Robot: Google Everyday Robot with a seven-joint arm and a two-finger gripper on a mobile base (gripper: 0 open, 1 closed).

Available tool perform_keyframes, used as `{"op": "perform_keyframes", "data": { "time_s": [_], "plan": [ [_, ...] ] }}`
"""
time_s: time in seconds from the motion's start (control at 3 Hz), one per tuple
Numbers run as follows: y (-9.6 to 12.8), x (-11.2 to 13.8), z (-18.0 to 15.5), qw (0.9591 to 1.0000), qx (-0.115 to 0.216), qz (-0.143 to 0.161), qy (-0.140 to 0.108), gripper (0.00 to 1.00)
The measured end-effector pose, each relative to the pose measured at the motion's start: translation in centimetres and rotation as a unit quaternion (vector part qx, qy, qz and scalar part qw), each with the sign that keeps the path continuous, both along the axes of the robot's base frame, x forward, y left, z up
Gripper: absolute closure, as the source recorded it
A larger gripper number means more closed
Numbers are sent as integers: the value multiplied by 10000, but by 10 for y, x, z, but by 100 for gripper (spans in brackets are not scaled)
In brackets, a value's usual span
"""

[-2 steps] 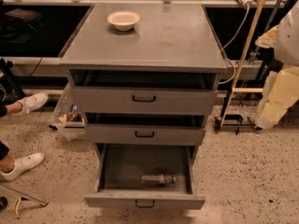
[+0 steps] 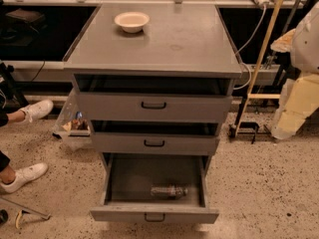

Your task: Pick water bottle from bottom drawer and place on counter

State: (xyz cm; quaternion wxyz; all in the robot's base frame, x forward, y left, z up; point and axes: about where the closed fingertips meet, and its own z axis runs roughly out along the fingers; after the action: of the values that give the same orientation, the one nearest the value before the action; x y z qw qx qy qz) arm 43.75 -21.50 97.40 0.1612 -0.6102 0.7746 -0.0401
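Observation:
The water bottle (image 2: 169,191) lies on its side near the front of the open bottom drawer (image 2: 124,183), the lowest of three grey drawers. The counter (image 2: 174,39) is the flat grey top of the cabinet. White and cream segments of my arm (image 2: 299,98) show at the right edge, beside the cabinet and well above the bottle. My gripper is in view near that edge.
A cream bowl (image 2: 131,21) sits at the counter's back left. The two upper drawers (image 2: 153,106) are slightly open. A person's white shoes (image 2: 30,111) and a plastic bin (image 2: 75,126) are left of the cabinet. A wooden pole and cables (image 2: 261,59) stand to the right.

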Motion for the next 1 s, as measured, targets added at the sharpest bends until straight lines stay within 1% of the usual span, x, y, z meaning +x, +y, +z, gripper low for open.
{"op": "perform_keyframes", "data": {
  "time_s": [0.33,0.67,1.0],
  "plan": [
    [13,3,-51,9989,115,452,95,0],
    [36,11,-172,9930,565,840,609,0],
    [60,-1,-318,9821,909,959,1344,0]
  ]
}}
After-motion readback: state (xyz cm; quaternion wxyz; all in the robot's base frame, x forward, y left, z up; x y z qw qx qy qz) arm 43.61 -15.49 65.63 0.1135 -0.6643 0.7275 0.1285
